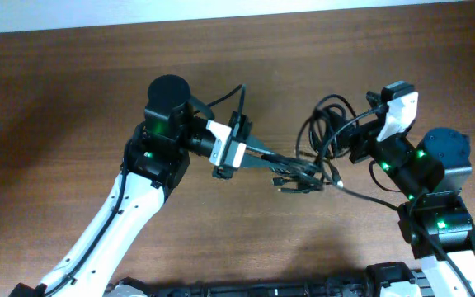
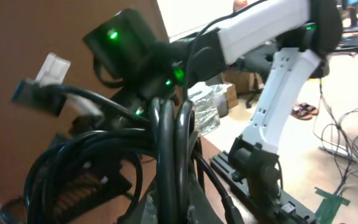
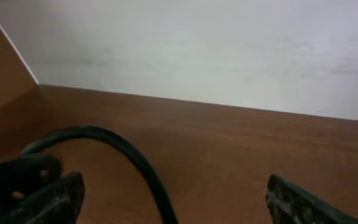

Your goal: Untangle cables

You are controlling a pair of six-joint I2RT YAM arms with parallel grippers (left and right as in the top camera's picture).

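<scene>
Overhead: brown wooden tabletop (image 1: 72, 82), both arms reaching in toward the middle from the near edge.

Cables (image 1: 324, 124): thin black cords bunched in one tangle right of centre, between the two arms. Several loops pile up at the far side of the bunch. The lower end of the bunch trails toward the left arm's fingers, and one strand leads away toward the right arm's base.

Left pincer (image 1: 291, 172): stretched out long and high from the left and clenched, its tips buried in the lower end of the tangle and grasping cords there. In the left wrist view the cords (image 2: 166, 143) fill the foreground. Several strands rise side by side from the bottom centre and then fan out left in loops. One cord runs to the right arm's wrist camera, held up off the wood. The fingers themselves are hidden behind the bunch in this view.

Right pincer (image 3: 174, 186): released. Its two dark fingers (image 3: 61, 199) sit at the bottom corners of the right wrist view, well apart. One black cord arches up from the left finger and drops down between them; the frame's edge hides whether it touches either pad. Bare wood lies beyond, then a pale wall (image 3: 229, 50).
</scene>
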